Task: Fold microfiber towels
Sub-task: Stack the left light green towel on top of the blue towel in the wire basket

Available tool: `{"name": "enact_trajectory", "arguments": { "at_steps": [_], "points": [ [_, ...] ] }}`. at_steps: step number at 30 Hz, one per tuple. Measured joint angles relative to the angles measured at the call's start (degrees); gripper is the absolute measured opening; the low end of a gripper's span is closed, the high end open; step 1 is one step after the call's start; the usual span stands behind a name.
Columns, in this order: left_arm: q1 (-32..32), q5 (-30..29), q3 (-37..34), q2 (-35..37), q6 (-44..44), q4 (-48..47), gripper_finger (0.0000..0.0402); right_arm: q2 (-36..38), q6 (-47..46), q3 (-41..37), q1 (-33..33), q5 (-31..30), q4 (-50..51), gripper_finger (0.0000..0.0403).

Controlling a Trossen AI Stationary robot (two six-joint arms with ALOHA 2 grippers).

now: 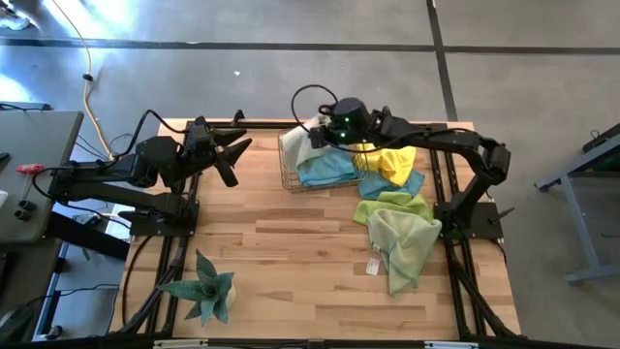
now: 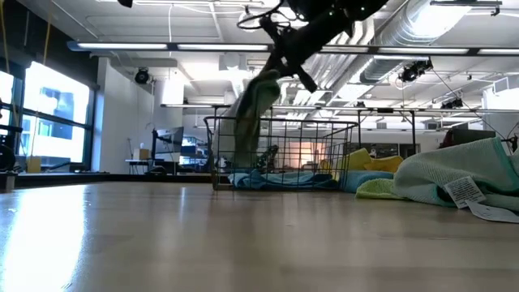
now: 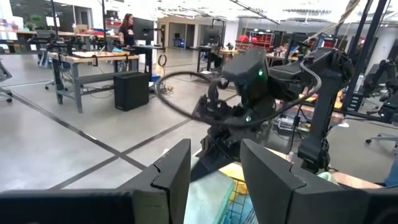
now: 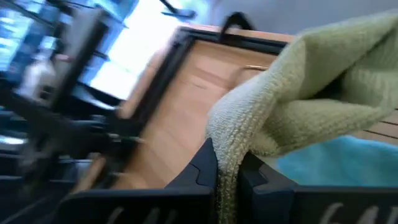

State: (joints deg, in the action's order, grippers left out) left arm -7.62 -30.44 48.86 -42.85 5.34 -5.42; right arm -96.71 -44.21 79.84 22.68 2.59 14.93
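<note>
The left pincer [image 1: 235, 155] hovers spread near the surface's [image 1: 291, 252] far-left corner, gripping nothing. At the far edge's middle, the right pincer [image 4: 227, 165] is pinching a pale green microfiber towel [image 4: 311, 93], lifted above the copper wire basket [image 1: 310, 163], which holds a light blue microfiber towel [image 1: 325, 167]. Toward the right edge lie bright yellow [image 1: 392, 160], lime green [image 1: 392, 206] and pale green towels [image 1: 407, 247].

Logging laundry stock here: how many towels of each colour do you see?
Pale green towels: 2, one held by right gripper
Light blue towels: 2
Yellow towel: 1
Lime green towel: 1
Total: 6; overlaps may hide more
</note>
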Motion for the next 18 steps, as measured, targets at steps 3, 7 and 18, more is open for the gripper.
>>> {"name": "enact_trajectory", "arguments": {
  "at_steps": [3, 7, 18],
  "points": [
    [0.0, 0.0, 0.0, 0.0, 0.1, -0.7, 0.0130, -1.2, 0.6, 0.0, 0.3, -4.7, 9.9, 0.0000],
    [0.0, 0.0, 0.0, 0.0, 0.4, -1.3, 0.0130, -3.8, 0.8, -0.1, 0.4, -6.4, 17.6, 0.0000],
    [-0.2, -0.2, 0.0, 0.0, 1.5, -1.3, 0.0130, -8.5, 1.9, -0.1, 0.0, -8.7, 19.6, 0.0000]
  ]
}}
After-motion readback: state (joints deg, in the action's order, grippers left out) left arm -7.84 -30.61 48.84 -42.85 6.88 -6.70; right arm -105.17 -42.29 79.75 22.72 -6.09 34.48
